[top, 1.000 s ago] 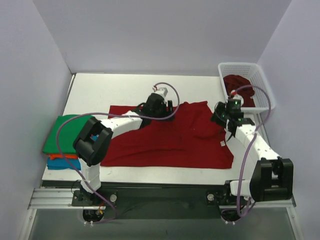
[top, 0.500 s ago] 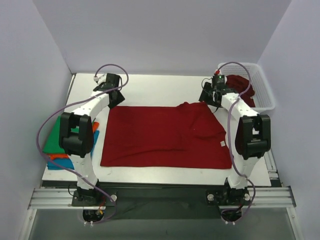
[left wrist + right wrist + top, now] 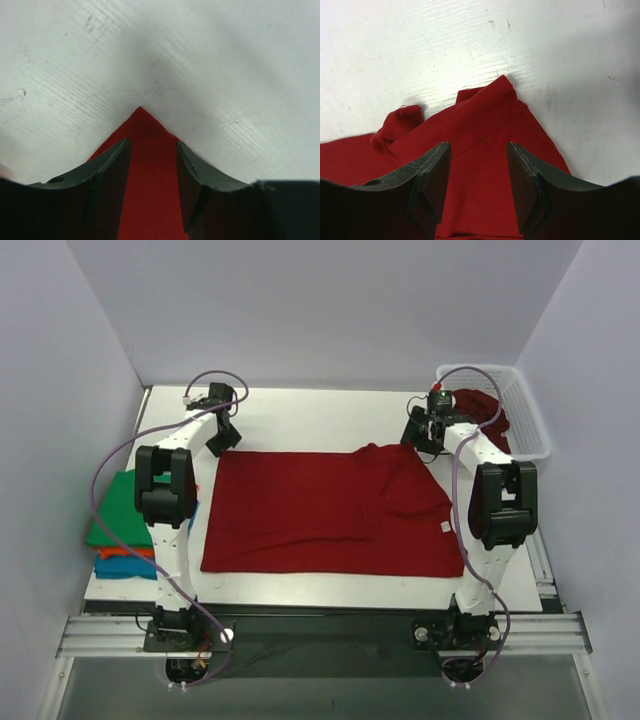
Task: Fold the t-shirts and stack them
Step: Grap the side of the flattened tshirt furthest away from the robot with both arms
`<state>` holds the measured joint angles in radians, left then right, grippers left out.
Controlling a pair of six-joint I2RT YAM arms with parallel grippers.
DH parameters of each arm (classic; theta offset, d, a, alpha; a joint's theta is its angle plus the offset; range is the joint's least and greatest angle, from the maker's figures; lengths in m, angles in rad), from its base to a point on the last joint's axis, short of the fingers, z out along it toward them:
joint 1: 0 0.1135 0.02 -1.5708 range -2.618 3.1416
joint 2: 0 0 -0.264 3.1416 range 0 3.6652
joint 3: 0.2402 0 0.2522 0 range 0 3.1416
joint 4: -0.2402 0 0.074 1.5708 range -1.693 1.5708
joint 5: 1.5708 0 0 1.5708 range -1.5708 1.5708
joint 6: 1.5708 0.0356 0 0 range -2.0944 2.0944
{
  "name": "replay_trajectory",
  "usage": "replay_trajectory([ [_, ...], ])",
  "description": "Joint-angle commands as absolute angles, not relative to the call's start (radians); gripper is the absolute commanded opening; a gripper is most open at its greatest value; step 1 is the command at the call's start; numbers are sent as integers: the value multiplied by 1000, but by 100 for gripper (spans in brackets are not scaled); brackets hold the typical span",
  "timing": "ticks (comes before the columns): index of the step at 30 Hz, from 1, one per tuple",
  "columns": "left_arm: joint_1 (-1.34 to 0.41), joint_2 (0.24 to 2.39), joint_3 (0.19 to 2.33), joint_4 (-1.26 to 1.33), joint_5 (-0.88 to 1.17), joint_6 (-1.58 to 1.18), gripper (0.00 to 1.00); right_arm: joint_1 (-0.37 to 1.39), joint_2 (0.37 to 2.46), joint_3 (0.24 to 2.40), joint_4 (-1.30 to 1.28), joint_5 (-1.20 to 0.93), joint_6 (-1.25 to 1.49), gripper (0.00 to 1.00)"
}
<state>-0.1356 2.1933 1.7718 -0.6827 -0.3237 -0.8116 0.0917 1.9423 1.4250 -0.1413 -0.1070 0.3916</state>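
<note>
Near edge: both arm bases are bolted side by side, and each arm reaches forward across the table (image 3: 300,420) towards its far half.

Spread dark red t-shirt (image 3: 320,515): lies flat on the table centre and is roughly rectangular. Its near hem runs parallel to the table's near edge. The right part is doubled over, with a fold ridge running across it. A small white neck label (image 3: 444,527) shows near the right edge. The surface has shallow wrinkles.

Left of it, at the table's left edge, is a folded stack: green t-shirt (image 3: 115,510) on top, orange t-shirt (image 3: 128,552) under it, blue t-shirt (image 3: 125,568) at the bottom.

Left gripper (image 3: 221,437): sits at the spread shirt's far left corner, pointing down. In the left wrist view the fingers (image 3: 112,170) stand apart, with the pointed red corner (image 3: 150,165) lying between them on the scratched white surface. I cannot tell whether the tips touch the cloth.

Right gripper (image 3: 420,433): sits at the far right corner, just beside the basket. In the right wrist view the fingers (image 3: 432,175) stand apart over a rumpled, seamed corner of the red cloth (image 3: 480,130). Nothing is clamped.

Far right: white mesh basket (image 3: 525,415) holding a bundled dark red t-shirt (image 3: 482,412).
</note>
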Motion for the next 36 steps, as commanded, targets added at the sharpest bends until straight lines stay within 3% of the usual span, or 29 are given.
replay_trajectory([
  [1, -124, 2223, 1845, -709, -308, -825, 51, 81, 1947, 1448, -140, -126, 387, 49],
  [11, -123, 2310, 1918, -712, -278, -824, 40, 60, 1994, 1491, -136, -179, 402, 50],
  [17, -123, 2304, 1861, -678, -267, -833, 31, 34, 2043, 1531, -141, -224, 419, 58],
  [24, -124, 2293, 1818, -646, -252, -828, 1, 11, 2101, 1595, -160, -259, 443, 61],
  [26, -126, 2287, 1807, -634, -244, -821, 0, 9, 2114, 1606, -163, -270, 456, 60],
  [31, -126, 2286, 1802, -623, -233, -811, 0, 9, 2135, 1611, -164, -269, 483, 46],
  [36, -126, 2276, 1795, -609, -226, -805, 0, 6, 2172, 1631, -183, -244, 495, 44],
])
